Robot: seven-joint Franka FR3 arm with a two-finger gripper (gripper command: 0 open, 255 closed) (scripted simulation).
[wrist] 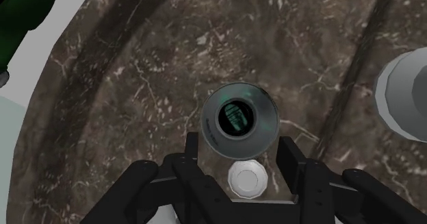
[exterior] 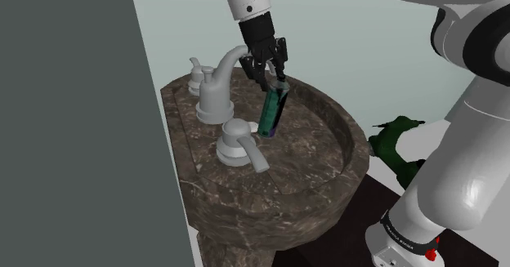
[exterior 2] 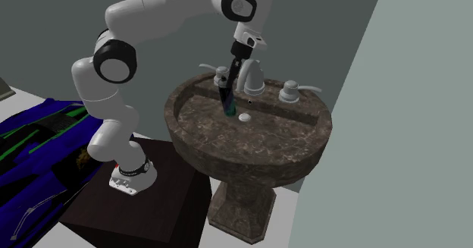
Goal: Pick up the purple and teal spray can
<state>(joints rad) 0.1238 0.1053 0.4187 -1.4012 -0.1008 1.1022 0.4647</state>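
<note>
We see the white arm (exterior 2: 151,15) arching from its dark stand (exterior 2: 151,208) over a dark marbled pedestal sink (exterior: 347,139), whose pale grey faucet (exterior: 219,90) sits at the back rim. Just beside the spout, the teal and dark spray can (exterior: 273,110) stands upright in the basin, its top just below the open fingers of the black gripper (exterior: 274,71). A small white drain (exterior 2: 245,117) lies near the can's lower end.

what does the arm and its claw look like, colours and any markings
Rounded white arm segments with dark grey joint discs; an all-black two-finger claw; a black band with small white lettering and a red spot near the base.
</note>
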